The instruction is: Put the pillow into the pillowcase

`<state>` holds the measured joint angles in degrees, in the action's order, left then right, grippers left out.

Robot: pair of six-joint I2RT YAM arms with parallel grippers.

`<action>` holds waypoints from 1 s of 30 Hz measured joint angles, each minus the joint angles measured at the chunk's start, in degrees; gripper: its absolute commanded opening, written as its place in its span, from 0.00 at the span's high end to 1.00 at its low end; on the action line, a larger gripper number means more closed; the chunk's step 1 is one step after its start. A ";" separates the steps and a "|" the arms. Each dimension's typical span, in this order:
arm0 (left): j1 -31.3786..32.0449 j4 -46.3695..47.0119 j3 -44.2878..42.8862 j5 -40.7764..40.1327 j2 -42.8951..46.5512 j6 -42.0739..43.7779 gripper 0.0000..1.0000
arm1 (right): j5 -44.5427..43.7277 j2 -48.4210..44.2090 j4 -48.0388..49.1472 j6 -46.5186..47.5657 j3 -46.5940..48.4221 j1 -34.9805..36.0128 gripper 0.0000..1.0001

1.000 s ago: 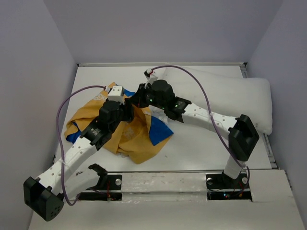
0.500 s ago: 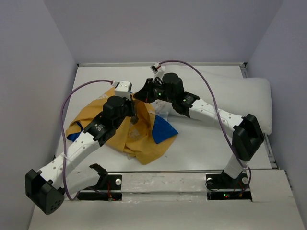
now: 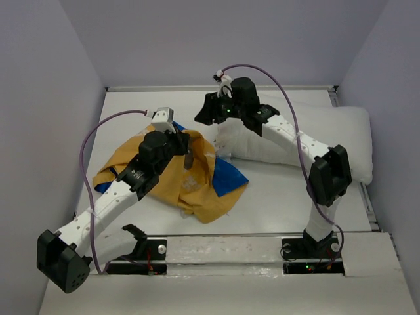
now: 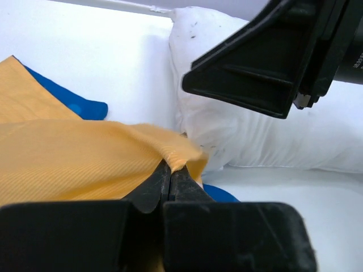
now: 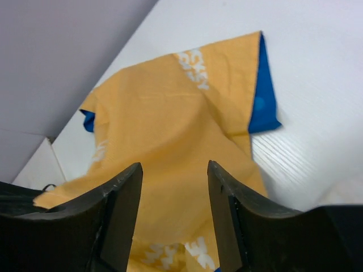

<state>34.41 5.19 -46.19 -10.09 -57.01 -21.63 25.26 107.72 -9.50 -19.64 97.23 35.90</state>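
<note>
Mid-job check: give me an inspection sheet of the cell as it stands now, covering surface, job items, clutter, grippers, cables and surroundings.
Surface: white table, partly covered between the arms.
Job's things: pillow lies along the far right, outside the case. The pillowcase is crumpled left of centre, yellow side up with blue showing at its right edge.
Clutter: nothing seen.
Grippers: left gripper is shut on a yellow fold of the pillowcase, close to the pillow's near end. The right gripper is open with nothing between the jaws, above the cloth.
Cables: purple cables loop off each arm, not snagged on the fabric.
Surroundings: plain pale walls on three sides.
</note>
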 measured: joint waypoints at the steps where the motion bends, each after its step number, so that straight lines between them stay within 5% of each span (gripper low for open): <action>1: 0.00 0.74 0.42 0.44 -0.02 -0.61 1.00 | -0.20 -1.25 -0.44 0.24 -2.05 -1.44 0.36; 8: 0.00 4.02 2.10 2.43 -1.05 -3.17 1.00 | 0.37 -8.83 -2.38 0.66 -10.71 -8.66 0.25; 14: 0.00 4.07 2.12 3.56 -1.31 -3.39 1.00 | 4.24 -17.03 0.85 4.35 -24.94 -5.86 0.13; 20: 0.00 3.78 2.05 4.48 -1.27 -3.39 1.00 | -0.42 -18.01 1.03 10.34 -29.07 3.67 0.16; 30: 0.00 1.22 0.72 6.34 1.22 -3.96 1.00 | -16.76 -9.55 6.23 14.58 -27.41 8.24 0.25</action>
<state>34.41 6.42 -45.47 -3.75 -55.79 -25.58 8.49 98.17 -3.27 -5.06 69.82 44.14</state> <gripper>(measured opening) 0.020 0.771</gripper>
